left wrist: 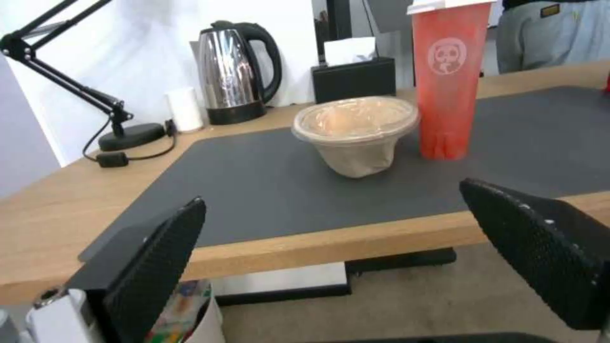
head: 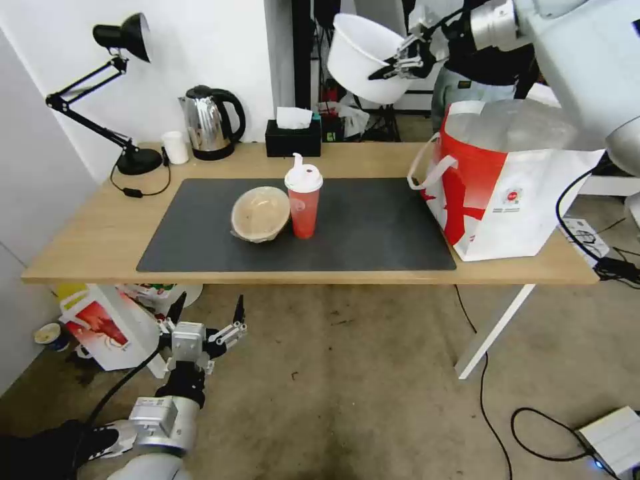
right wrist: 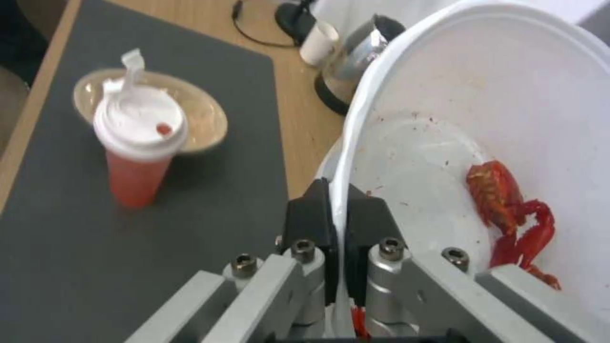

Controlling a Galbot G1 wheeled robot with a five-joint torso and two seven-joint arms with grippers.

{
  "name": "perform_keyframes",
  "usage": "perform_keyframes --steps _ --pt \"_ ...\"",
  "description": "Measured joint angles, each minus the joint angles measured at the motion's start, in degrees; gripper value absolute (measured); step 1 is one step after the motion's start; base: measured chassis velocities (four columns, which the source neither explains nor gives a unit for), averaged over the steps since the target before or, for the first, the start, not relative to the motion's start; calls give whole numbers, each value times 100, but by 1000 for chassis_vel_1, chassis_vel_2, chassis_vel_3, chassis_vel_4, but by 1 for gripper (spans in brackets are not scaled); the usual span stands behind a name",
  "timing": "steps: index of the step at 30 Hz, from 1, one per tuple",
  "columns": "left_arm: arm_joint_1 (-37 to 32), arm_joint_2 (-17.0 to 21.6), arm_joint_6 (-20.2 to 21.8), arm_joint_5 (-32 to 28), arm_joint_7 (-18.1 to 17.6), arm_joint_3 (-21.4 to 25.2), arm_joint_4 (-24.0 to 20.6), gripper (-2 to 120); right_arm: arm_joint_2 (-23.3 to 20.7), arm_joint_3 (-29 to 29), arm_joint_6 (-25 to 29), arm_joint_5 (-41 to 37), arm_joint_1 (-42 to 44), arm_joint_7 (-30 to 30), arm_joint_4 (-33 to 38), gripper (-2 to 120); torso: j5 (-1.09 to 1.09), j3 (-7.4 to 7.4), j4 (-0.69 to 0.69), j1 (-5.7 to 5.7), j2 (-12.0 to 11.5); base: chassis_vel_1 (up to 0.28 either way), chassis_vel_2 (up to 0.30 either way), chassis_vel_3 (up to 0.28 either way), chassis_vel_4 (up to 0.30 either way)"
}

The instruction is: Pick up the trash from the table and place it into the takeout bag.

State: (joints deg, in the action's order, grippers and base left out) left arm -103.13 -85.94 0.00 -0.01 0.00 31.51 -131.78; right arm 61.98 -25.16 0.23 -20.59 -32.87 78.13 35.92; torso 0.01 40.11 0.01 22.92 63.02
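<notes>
Mid-carry on the first piece of trash. Upper centre of the head view: white bowl (head: 363, 57) lifted high and tilted, pinched by its rim in the right gripper (head: 400, 65) – jaws clamped nearly together on the thin wall, red shells (right wrist: 512, 216) sliding low inside. Takeout bag (head: 507, 180) at right of the frame on the table (head: 87, 233), mouth open, just below and right of the bowl. Next up, probably: swing over that opening, lower, then let go – without tipping shells out. Tan bowl (head: 260, 213) and red cup (head: 304, 203) side by side mid-mat, not yet picked up. Left gripper (head: 207, 319) parked lower left, below the table edge, jaws spread wide, holding nothing.
</notes>
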Motion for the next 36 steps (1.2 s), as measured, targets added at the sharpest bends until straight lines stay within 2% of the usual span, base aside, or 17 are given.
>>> perform_keyframes --steps 2,8,12,19,27,36 --pt "0 0 0 0 0 0 0 100 -86 -5 3 0 -5 18 10 0 0 0 0 0 0 0 0 0 0" --pt "0 0 0 0 0 0 0 100 -804 -139 3 -72 26 91 413 0 3 0 -5 0 0 0 0 0 0" --pt "0 0 0 0 0 0 0 100 -1222 -189 -15 -221 106 97 637 0 0 -1 0 0 0 0 0 0 0" --pt "0 0 0 0 0 0 0 100 -1846 -137 -130 -635 388 28 1056 0 0 -1 -1 0 0 0 0 0 0" --pt "0 0 0 0 0 0 0 100 -2323 121 -174 -886 882 -42 1571 0 0 -1 -1 0 0 0 0 0 0" --pt "0 0 0 0 0 0 0 100 -2505 641 -187 -905 1455 -50 1748 0 0 0 0 0 0 0 0 0 0"
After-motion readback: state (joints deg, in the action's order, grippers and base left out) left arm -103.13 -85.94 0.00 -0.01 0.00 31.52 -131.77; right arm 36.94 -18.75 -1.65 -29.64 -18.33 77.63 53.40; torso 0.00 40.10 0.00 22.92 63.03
